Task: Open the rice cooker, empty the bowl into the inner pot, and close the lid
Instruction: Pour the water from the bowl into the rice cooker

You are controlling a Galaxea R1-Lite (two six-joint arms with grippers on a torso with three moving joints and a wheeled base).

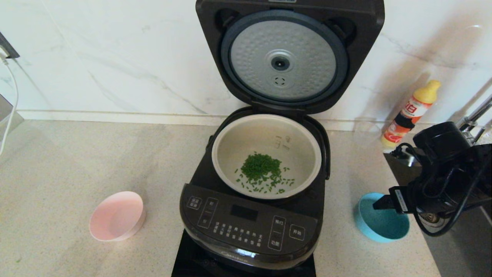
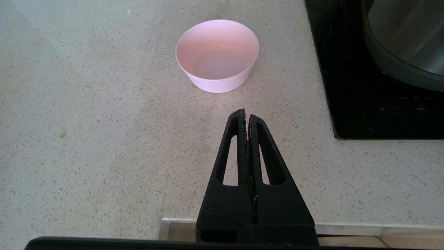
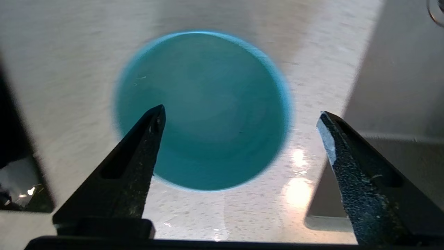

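The rice cooker (image 1: 250,215) sits in front of me on a dark cooktop (image 2: 374,114), its lid (image 1: 286,57) swung fully up against the marble wall so the dimpled silver underside faces me. The inner pot (image 1: 266,156) is seated in the body, and a small heap of chopped green bits (image 1: 261,169) lies on its pale floor, a few scattered toward the front. My right gripper (image 3: 241,118) hangs over the blue bowl (image 1: 380,223) on the counter (image 1: 77,161) to the right of the cooker — fingers spread wide, touching nothing, the bowl bare inside. My left gripper (image 2: 246,116) hovers low over the counter, its fingers pressed together on nothing, pointing toward the pink bowl (image 2: 217,55), which stands upright and bare left of the cooker. A yellow-capped bottle (image 1: 411,113) stands by the wall on the right.
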